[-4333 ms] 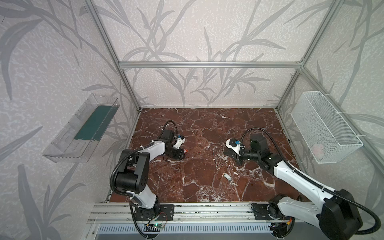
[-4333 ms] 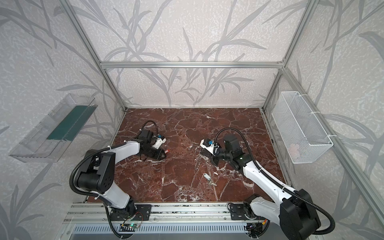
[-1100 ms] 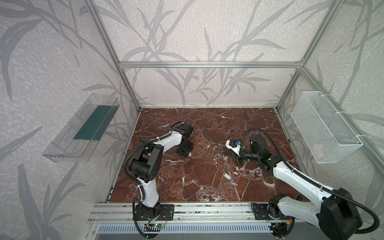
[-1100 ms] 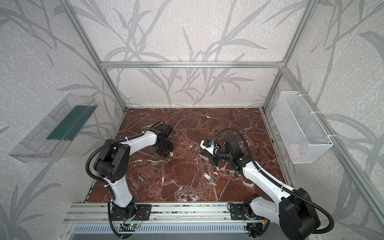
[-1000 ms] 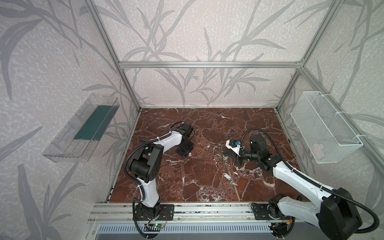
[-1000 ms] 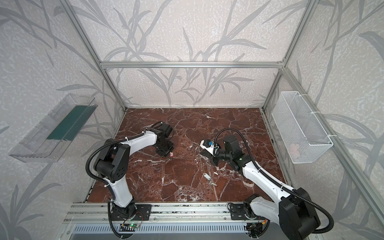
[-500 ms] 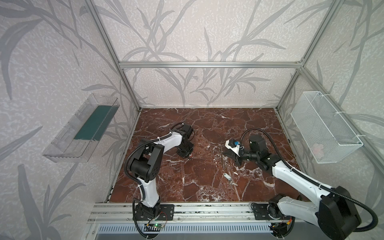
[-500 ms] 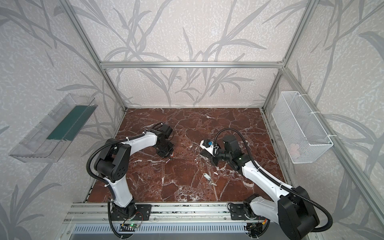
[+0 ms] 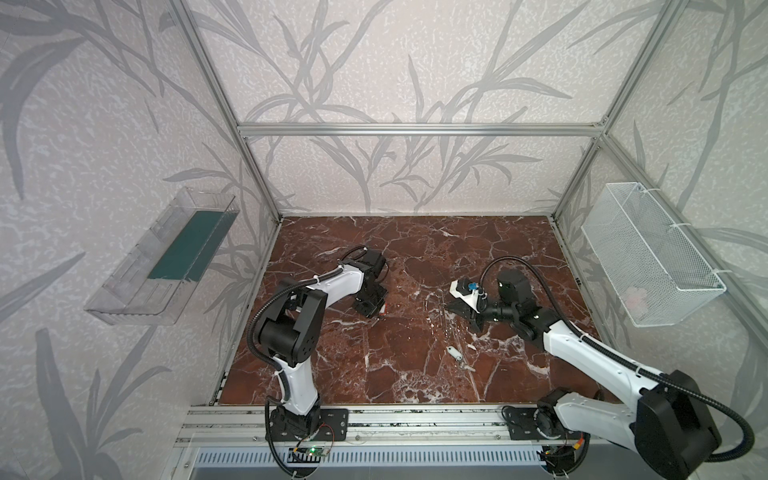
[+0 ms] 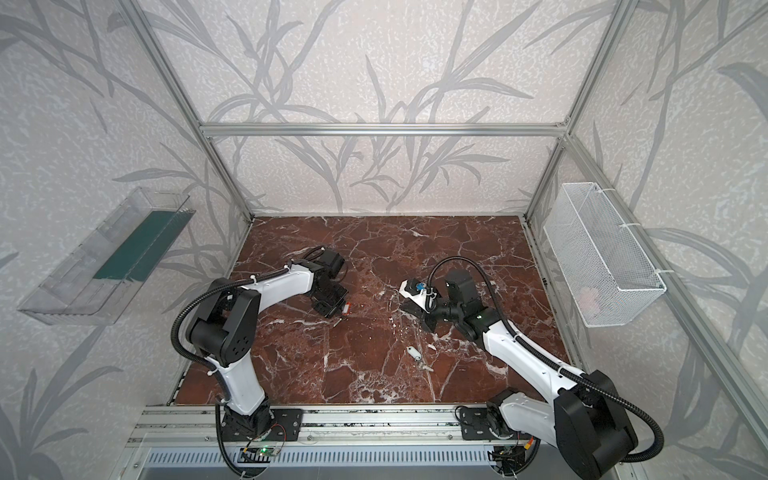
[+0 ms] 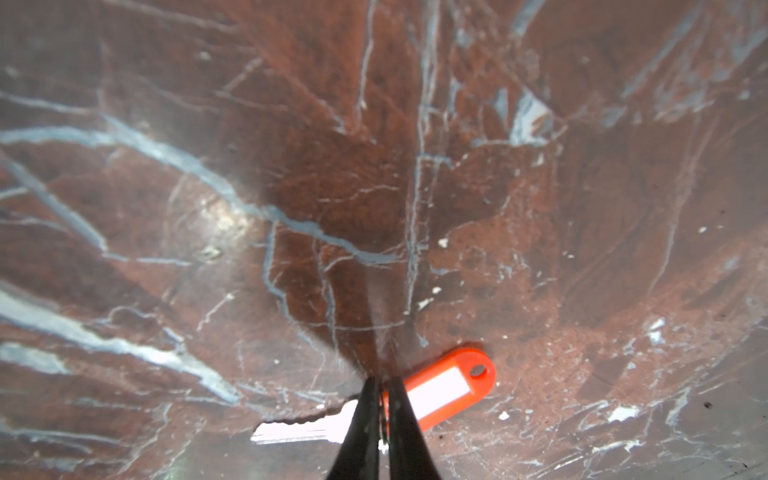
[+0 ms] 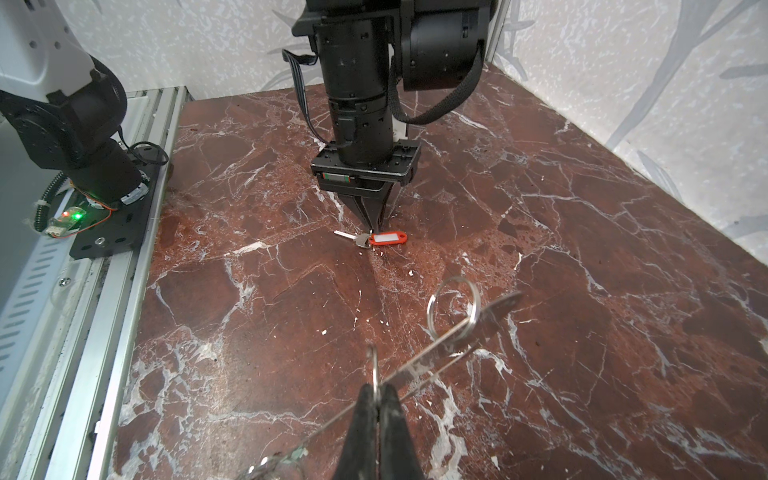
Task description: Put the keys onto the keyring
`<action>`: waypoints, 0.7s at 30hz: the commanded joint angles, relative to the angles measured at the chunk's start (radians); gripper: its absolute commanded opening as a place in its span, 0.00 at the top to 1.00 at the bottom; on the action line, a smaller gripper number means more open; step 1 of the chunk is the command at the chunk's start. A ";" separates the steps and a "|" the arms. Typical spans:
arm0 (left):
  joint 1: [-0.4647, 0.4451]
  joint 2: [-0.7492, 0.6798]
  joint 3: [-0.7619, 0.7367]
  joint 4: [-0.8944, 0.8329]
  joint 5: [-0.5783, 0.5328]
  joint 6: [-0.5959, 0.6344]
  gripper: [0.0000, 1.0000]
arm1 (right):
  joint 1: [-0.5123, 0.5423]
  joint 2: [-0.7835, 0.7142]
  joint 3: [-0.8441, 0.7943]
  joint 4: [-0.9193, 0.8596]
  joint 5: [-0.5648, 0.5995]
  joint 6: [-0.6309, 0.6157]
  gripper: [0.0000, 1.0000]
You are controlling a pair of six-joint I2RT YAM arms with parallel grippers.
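Two arms are out over the marbled worktop (image 9: 415,249), and the change just now belongs to the left arm (image 9: 332,286). Its left claw (image 11: 383,382) has pinched down until the jaws all but touch, right at the joint where the red-tagged key (image 11: 444,390) meets its metal blade. Seen from the right wrist, the claw tips stand straight down on that key, which lies flat on the worktop a little left of the middle. I'd say the grip for the pick-up is made but the lift is not; the key has not left the surface.

The right arm (image 9: 582,345) hasn't stirred. Its right claw (image 12: 378,390) is clamped tight on the keyring (image 12: 494,309), which it holds near the middle of the worktop, seemingly clear of the surface and pointed toward the other arm. To my eye that is the waiting half of the job: ring ready, first key about to be brought across.

A few seconds back the left arm was tucked closer to the left wall, its claw short of the key; now it is stretched further in and planted on it. A second ago those jaws stood apart, astride the key. The white-tagged key (image 9: 456,354) lies where it lay, nearer the front rail, untouched and well apart from both claws.
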 commanded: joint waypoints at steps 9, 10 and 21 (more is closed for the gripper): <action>-0.017 -0.091 -0.023 -0.034 -0.052 0.038 0.97 | 0.007 0.010 0.008 0.011 -0.006 0.008 1.00; -0.023 -0.090 -0.038 -0.022 -0.042 0.006 0.97 | 0.008 0.010 0.010 0.008 -0.003 0.008 1.00; -0.062 -0.178 -0.012 -0.021 -0.177 0.026 0.58 | 0.008 0.009 0.014 -0.013 0.010 0.000 1.00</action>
